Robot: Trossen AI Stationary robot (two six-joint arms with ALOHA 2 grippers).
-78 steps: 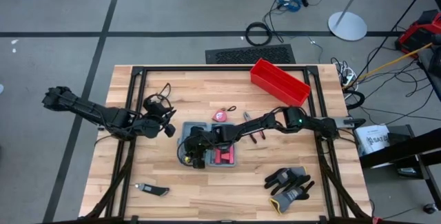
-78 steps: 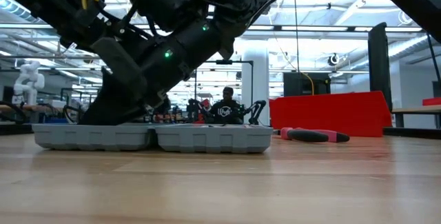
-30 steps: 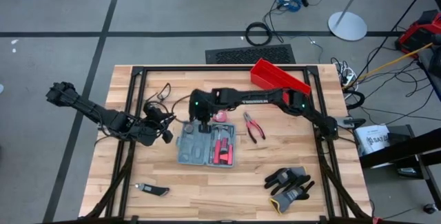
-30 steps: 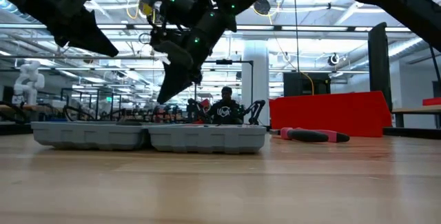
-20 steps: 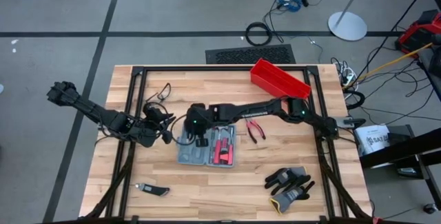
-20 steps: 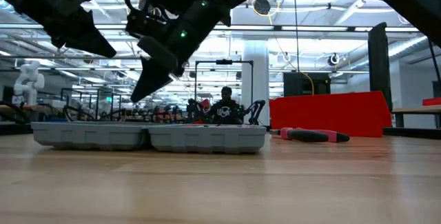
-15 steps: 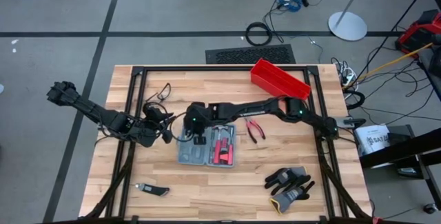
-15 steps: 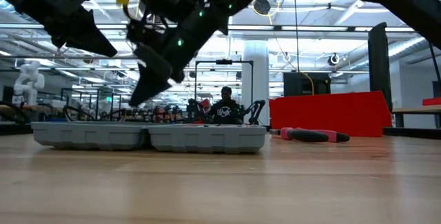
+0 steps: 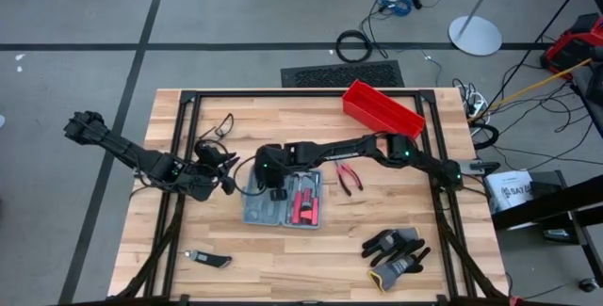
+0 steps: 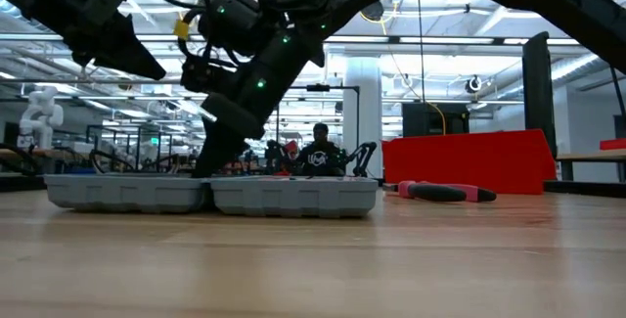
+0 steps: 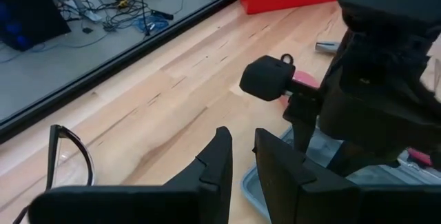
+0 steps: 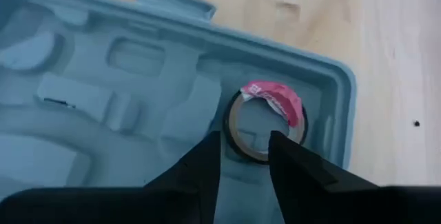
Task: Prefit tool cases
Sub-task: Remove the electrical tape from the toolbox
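The tool case (image 9: 283, 199) lies open and flat on the wooden table, grey-blue, with red-handled tools in its right half. My right gripper (image 12: 244, 156) reaches down into the left half (image 10: 127, 191), open. Just past its fingertips a dark ring with a pink label (image 12: 267, 122) lies in a round slot at a corner of the case. My left gripper (image 11: 241, 154) hangs above the table left of the case, its fingers a narrow gap apart with nothing between them. My right gripper slants down from the table's far right. Its two fingertips (image 12: 212, 149) stand over the near rim of the ring (image 12: 238, 138). Whether they touch the ring, I cannot tell.
A red bin (image 9: 382, 110) stands at the far right. Red-handled pliers (image 9: 347, 176) lie right of the case, with a pair of gloves (image 9: 396, 249) near the front right. A small knife (image 9: 209, 260) lies at the front left. A pink thing (image 11: 303, 83) lies behind the case.
My right gripper has come down from above the case's far edge, moving toward the table's near edge and a little to the left, into the case's left half. The case has stayed where it was.
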